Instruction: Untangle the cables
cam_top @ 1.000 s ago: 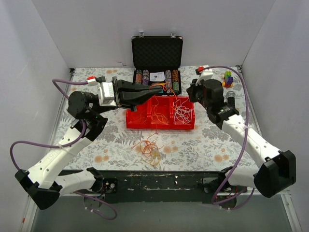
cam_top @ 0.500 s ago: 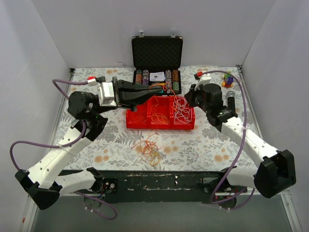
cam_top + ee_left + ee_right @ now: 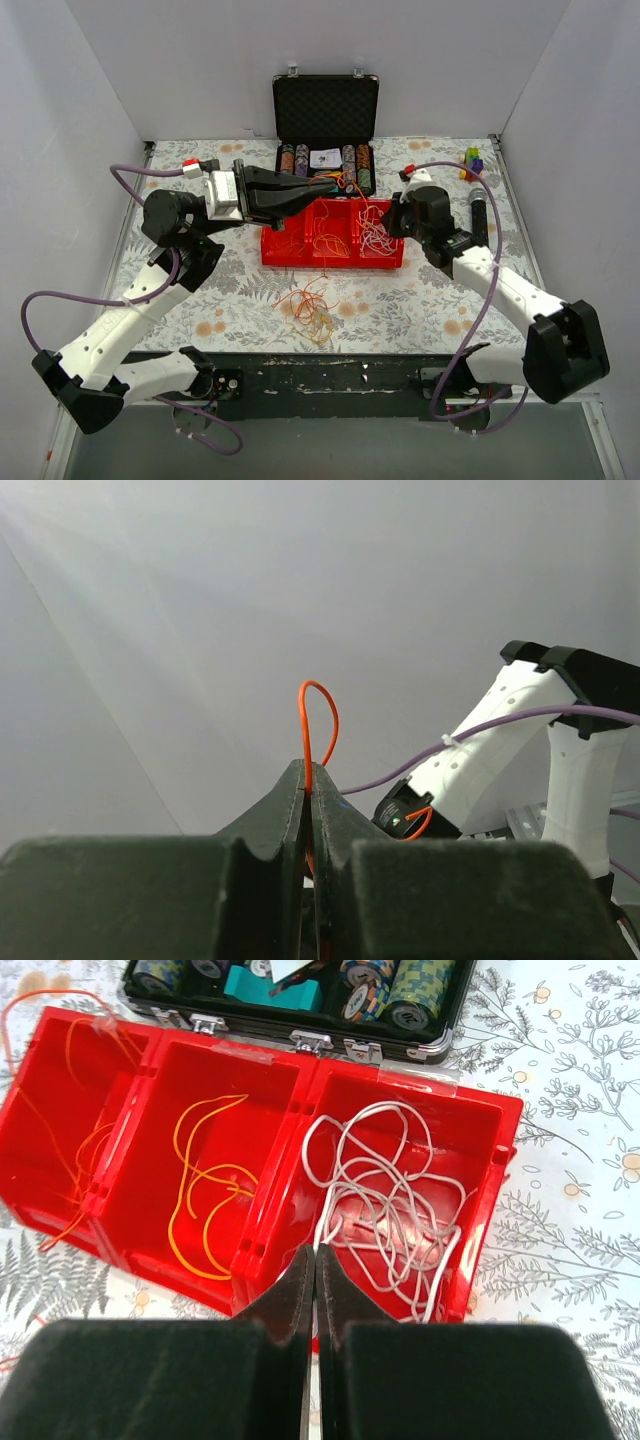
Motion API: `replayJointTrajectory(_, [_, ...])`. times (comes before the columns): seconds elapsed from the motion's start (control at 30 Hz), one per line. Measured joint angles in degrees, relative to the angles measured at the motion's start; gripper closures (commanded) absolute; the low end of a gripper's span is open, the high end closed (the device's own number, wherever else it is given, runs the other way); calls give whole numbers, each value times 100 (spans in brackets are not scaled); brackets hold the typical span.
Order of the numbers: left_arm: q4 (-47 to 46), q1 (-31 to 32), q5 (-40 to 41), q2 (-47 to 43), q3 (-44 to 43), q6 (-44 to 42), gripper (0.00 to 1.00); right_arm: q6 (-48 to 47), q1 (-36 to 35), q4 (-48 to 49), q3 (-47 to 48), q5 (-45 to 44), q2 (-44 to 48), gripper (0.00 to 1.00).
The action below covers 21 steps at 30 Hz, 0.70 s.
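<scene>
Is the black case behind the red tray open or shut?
Open: the black case has its lid upright, and the poker chips inside show.

This looks like a robotics lab cell. Plain white panels (image 3: pixel 90 90) box in a small flower-patterned table (image 3: pixel 420 300), with a left arm (image 3: pixel 130 320) and right arm (image 3: pixel 500 285) bolted to a black rail (image 3: pixel 330 375).
</scene>
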<state>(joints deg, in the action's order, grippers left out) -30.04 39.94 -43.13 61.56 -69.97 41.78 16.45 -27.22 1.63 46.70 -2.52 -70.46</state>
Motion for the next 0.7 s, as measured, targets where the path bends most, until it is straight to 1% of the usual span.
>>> replayJointTrajectory(0.07, [2, 0, 2, 0, 0, -2, 100, 13, 2, -15, 199, -42, -374, 98])
replayJointTrajectory(0.1, [4, -4, 2, 0, 0, -4, 100, 20, 11, -24, 326, -50, -610, 90])
replayJointTrajectory(0.2, [11, -9, 4, 0, 0, -61, 100, 79, 17, -125, 717, -57, -1300, 59])
replayJointTrajectory(0.23, [24, -9, 4, 0, 0, -92, 100, 105, 17, -197, 817, -57, -1488, 50])
replayJointTrajectory(0.3, [68, -9, 35, 0, 0, -195, 100, 166, 15, -299, 855, -39, -1639, 26])
replayJointTrajectory(0.33, [109, -9, 81, 0, 0, -278, 100, 168, 15, -328, 815, -7, -1615, 22])
replayJointTrajectory(0.4, [179, -9, 330, 7, 0, -496, 100, 166, 15, -271, 619, 48, -1329, 15])
replayJointTrajectory(0.57, [203, -9, 1388, 157, 0, -1202, 100, 133, 13, -15, 87, 337, 122, 13])
replayJointTrajectory(0.7, [317, -13, 1829, 380, -9, -1552, 100, 79, -109, 382, -214, 691, 1185, 12])
